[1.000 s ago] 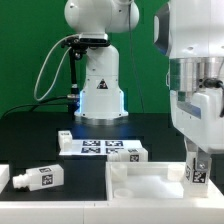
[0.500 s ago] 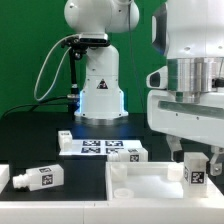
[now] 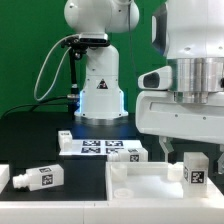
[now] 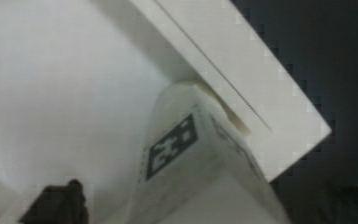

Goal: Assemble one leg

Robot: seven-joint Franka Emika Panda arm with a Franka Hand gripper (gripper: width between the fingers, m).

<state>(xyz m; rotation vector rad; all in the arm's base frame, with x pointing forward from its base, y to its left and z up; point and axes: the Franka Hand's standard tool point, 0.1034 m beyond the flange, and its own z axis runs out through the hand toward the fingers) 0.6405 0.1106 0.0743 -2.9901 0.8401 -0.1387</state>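
The pincer [image 3: 196,152] hangs at the right of the exterior view, its dark fingertips just above a white leg [image 3: 195,170] that stands upright at the right edge of the big white tray [image 3: 140,185]; the fingers are wide open, not closed on the leg, and show below the arm's bulky white wrist. Going from the left of that frame: a second leg [image 3: 36,178] lies on its side at lower left on the black table [image 3: 30,140], its square black-and-white tag facing the camera. Toward the middle, the flat marker board [image 3: 100,148] shows a row of similar tags, with the robot's white base [image 3: 100,90] behind it. No readable writing or brand shows, only the coded squares. In the wrist view the leg [image 4: 202,140] takes up the lower middle of the frame, blurred, with one tag visible, beside the tray's raised rim [image 4: 247,70].
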